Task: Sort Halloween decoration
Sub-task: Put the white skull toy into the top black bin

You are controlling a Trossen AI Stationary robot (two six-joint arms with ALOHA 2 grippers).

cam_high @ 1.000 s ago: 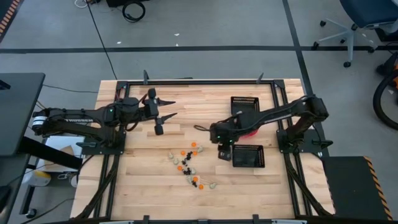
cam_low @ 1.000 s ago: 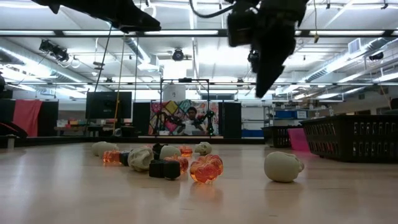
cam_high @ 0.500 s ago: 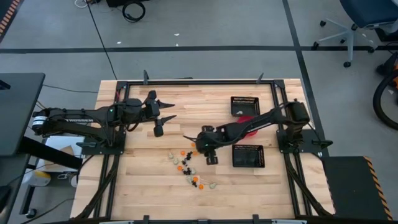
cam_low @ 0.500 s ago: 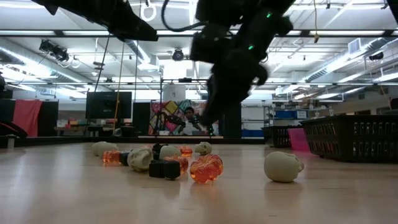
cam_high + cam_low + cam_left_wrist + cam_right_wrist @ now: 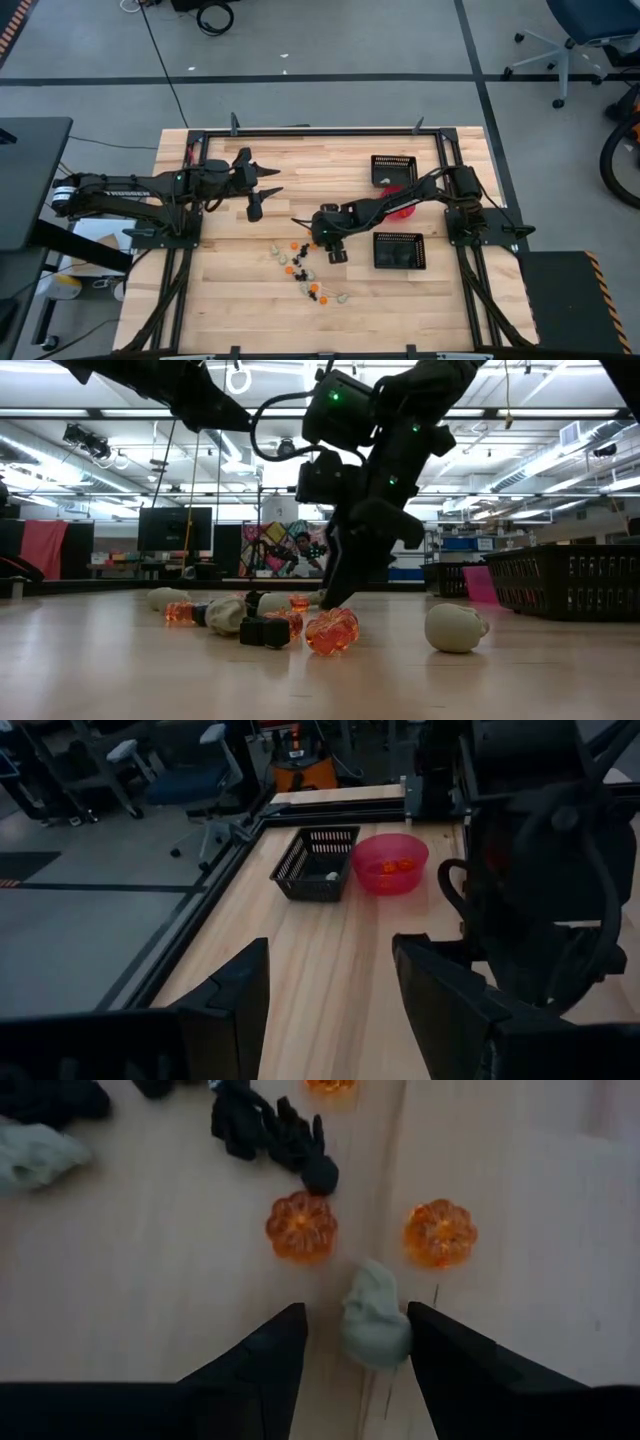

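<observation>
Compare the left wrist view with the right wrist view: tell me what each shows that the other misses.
Left wrist only: a black mesh basket, a pink bowl holding orange pieces, and the right arm's dark body. Right wrist only: close up, a cream skull between the right gripper's open fingers, two orange pumpkins and a black trinket. Both: the wooden table.

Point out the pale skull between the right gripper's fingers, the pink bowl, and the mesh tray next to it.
Pale skull [image 5: 375, 1323]: right wrist view, middle of its body.
Pink bowl [image 5: 389, 872]: left wrist view, front wall.
Mesh tray [image 5: 312, 873]: left wrist view, near side wall.
</observation>
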